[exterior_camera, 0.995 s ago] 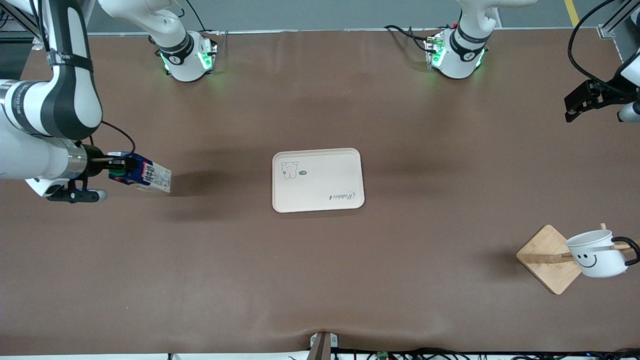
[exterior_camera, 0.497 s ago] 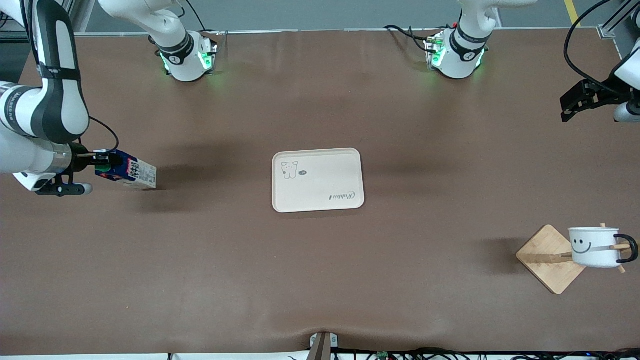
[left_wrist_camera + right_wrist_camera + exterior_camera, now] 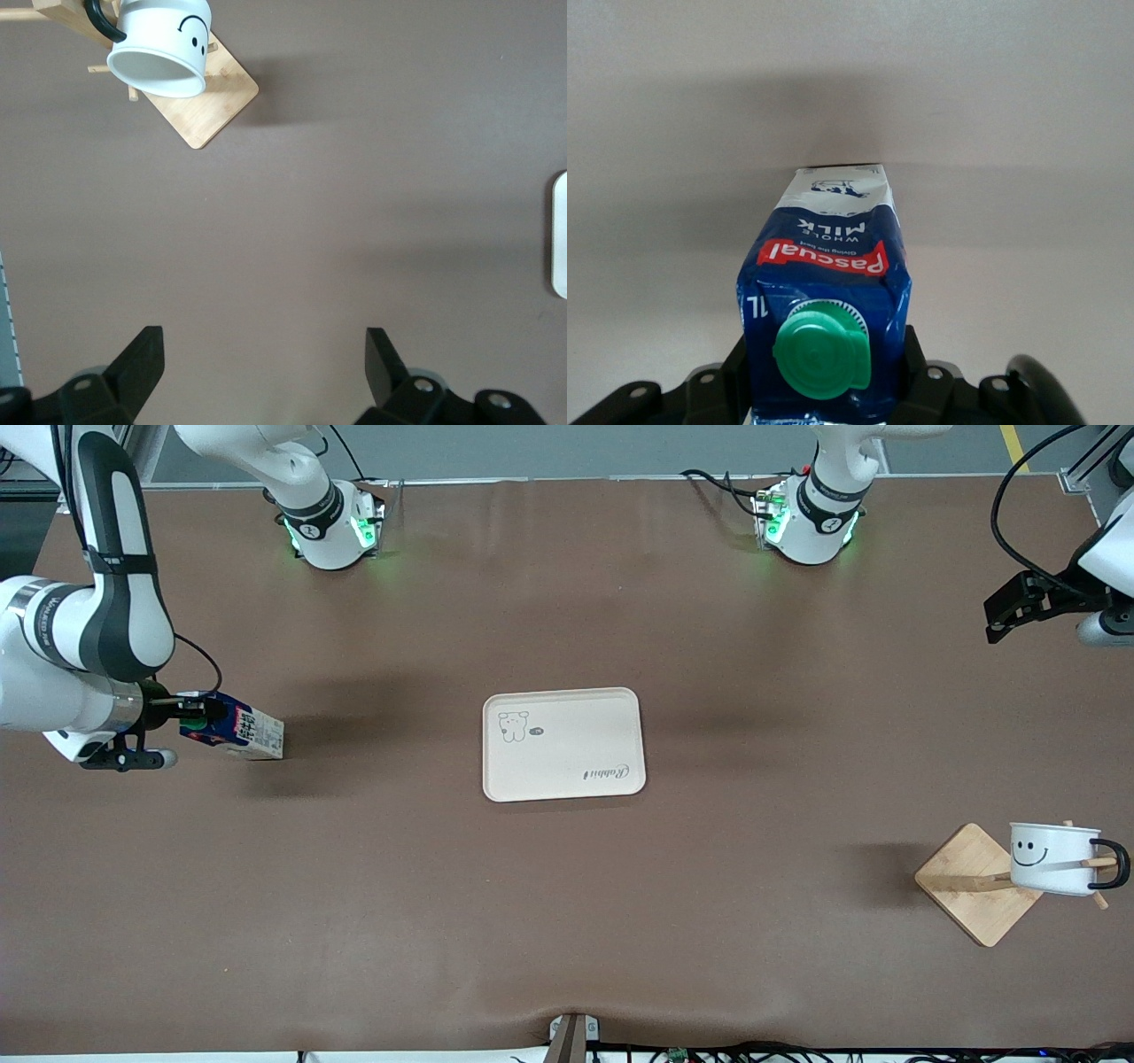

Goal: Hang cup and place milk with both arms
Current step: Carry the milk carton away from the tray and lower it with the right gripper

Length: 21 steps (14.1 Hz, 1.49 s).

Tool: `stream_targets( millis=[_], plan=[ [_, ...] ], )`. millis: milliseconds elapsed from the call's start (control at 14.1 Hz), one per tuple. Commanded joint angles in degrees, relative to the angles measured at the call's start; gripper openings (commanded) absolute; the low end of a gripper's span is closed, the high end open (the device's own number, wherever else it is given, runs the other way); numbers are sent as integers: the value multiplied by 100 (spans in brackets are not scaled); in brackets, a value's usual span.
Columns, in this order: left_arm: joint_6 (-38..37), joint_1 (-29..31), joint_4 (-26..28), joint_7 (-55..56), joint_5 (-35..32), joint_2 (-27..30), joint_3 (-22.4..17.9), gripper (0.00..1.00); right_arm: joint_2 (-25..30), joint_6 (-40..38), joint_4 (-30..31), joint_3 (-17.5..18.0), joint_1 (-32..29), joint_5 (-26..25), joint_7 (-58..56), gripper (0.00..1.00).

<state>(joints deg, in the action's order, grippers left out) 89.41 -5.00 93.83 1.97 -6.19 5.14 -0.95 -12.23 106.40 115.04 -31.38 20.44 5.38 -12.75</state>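
Note:
The milk (image 3: 237,729) is a dark blue carton with a green cap, tilted, toward the right arm's end of the table from the tray. My right gripper (image 3: 202,717) is shut on its top; in the right wrist view the fingers (image 3: 908,359) clamp the milk (image 3: 824,257) on both sides of the cap. I cannot tell whether its base touches the table. The white smiley cup (image 3: 1052,859) hangs by its black handle on a peg of the wooden rack (image 3: 967,881); it also shows in the left wrist view (image 3: 164,44). My left gripper (image 3: 1019,607) is open and empty in the air, apart from the rack, with bare table between its fingertips (image 3: 261,347).
A cream tray (image 3: 567,731) with a small bear print lies at the table's middle; its edge shows in the left wrist view (image 3: 560,235). The rack's square base (image 3: 208,106) stands near the left arm's end, nearer to the front camera than the tray.
My right gripper carried the milk toward the right arm's end, then a little back. The cup swung on its peg and hangs straighter. My left gripper hardly moved.

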Motion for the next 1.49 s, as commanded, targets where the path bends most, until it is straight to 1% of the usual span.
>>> stream_targets(
  millis=[0,142,213,284,355,497,711,782,924,1066,1137,1208,1350,1421],
  plan=[
    [-11,25,118,216,353,128,43,100,81,65,115,27,-40,-29,115,0],
    [-11,34,127,225,522,128,43,100,20,92,106,18,-57,-29,115,1],
    [-11,34,127,225,522,128,51,100,2,92,97,27,-83,-29,115,40],
    [-11,34,135,225,522,136,43,100,-42,74,80,27,-92,6,124,96],
    [-11,34,135,225,522,137,43,100,-77,57,27,27,-92,41,115,100],
    [-11,34,135,243,522,136,43,100,-77,30,-87,27,-92,42,115,100],
    [-11,42,127,251,522,128,43,100,-95,-163,-429,27,-92,50,106,100],
    [-11,34,109,338,514,128,43,100,-104,-189,-569,35,-84,77,89,100],
    [50,-10,91,523,461,93,43,100,-113,-460,-1113,71,-49,138,80,100],
    [24,-10,109,506,452,75,52,100,-104,-506,-1413,80,-31,593,19,100],
    [15,-19,100,498,452,84,52,100,-113,-593,-1702,88,-22,709,1,100],
    [15,-19,83,463,435,75,43,100,-156,-898,-2053,132,74,701,1,100],
    [24,-19,21,419,347,31,52,100,-314,-1732,-3157,202,92,666,1,100],
    [24,-19,21,418,347,-12,52,100,-341,-2058,-3564,202,75,675,9,100]
  ],
)
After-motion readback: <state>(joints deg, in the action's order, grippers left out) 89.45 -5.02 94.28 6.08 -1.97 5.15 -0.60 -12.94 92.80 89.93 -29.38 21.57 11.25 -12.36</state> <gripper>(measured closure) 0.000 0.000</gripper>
